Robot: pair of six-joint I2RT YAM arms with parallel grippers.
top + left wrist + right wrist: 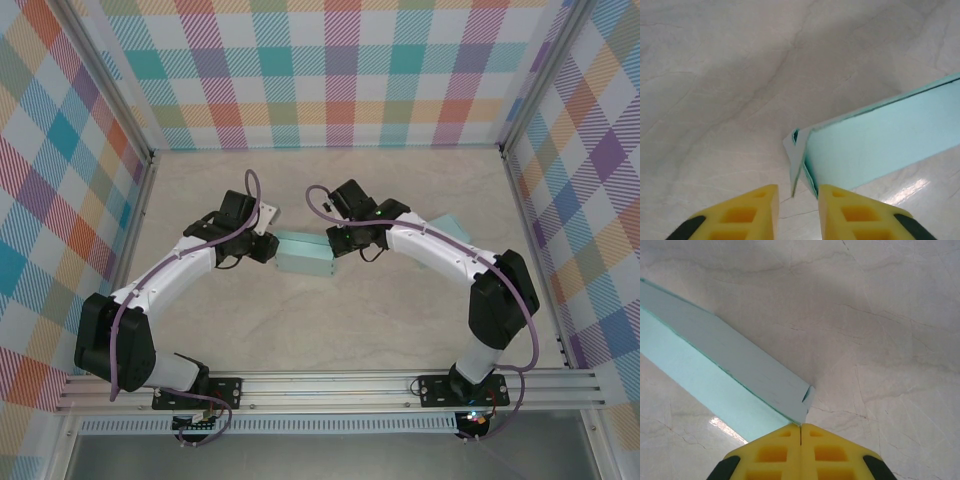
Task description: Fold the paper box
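The box (305, 257) is held above mid-table (360, 320). My right gripper (800, 426) is pressed together at its corner. My left gripper (798, 190), slightly spread, straddles the end flap (796, 165), so I should close squarely on it before creasing.

Robot lab work cell, staged for data collection. Plaid-printed backdrop panels (340, 70) close off three sides, held by aluminium corner posts (100, 75). Pale marble-look tabletop (400, 320). Slotted aluminium rail (330, 385) runs along the near edge, with the left arm (165, 280) and right arm (440, 245) bolted to it, cables looped along both. A teal paper box (305, 255) is between them as the prop.
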